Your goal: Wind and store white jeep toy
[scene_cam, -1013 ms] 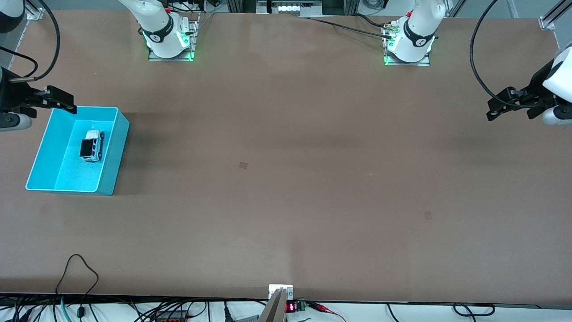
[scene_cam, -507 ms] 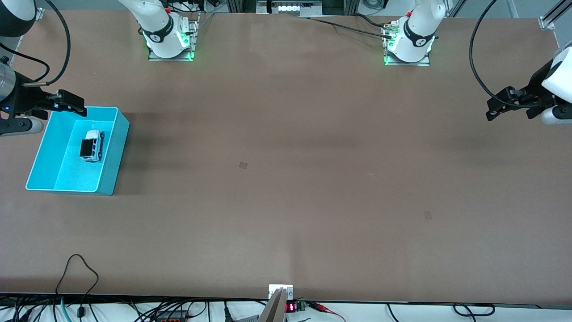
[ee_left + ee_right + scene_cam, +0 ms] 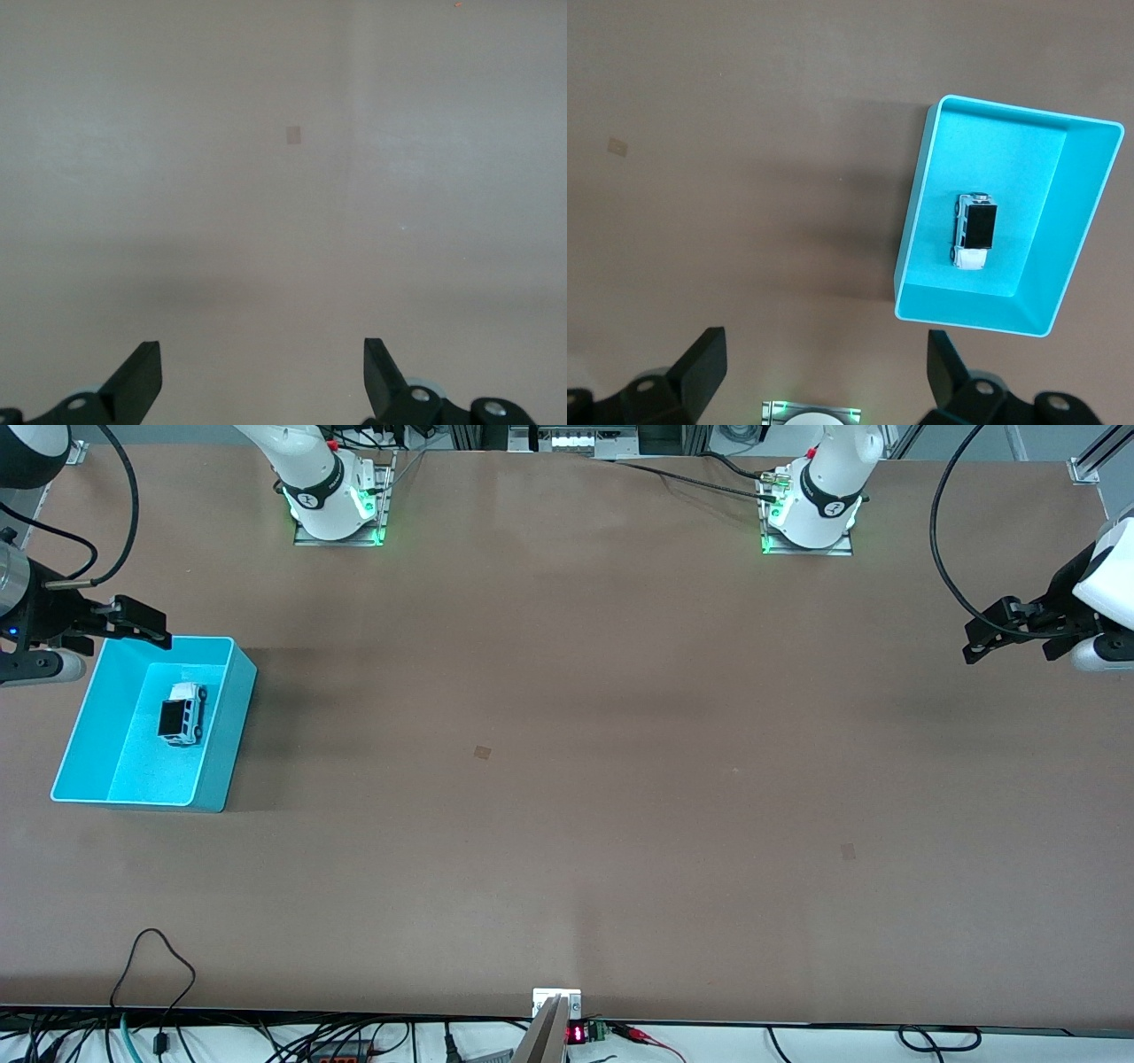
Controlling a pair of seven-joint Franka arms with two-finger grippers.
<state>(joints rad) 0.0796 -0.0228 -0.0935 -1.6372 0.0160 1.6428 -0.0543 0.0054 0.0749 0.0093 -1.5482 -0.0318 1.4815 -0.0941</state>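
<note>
The right gripper point(image 3: 142, 622) hangs at the right arm's end of the table, over the farther rim of the turquoise bin point(image 3: 232, 717), its fingers point(image 3: 700, 359) spread wide and holding nothing; the bin sits on the brown table point(image 3: 567, 779) near that end, and the white jeep toy point(image 3: 182, 714) rests on the bin's floor, on its wheels with its black ribbed roof up, clear of the walls; the right wrist view shows the same toy point(image 3: 974, 232) lying alone inside the bin point(image 3: 917, 212); at the left arm's end, the left gripper point(image 3: 983, 638) waits above bare table with its fingers point(image 3: 140, 376) also spread apart and empty.
</note>
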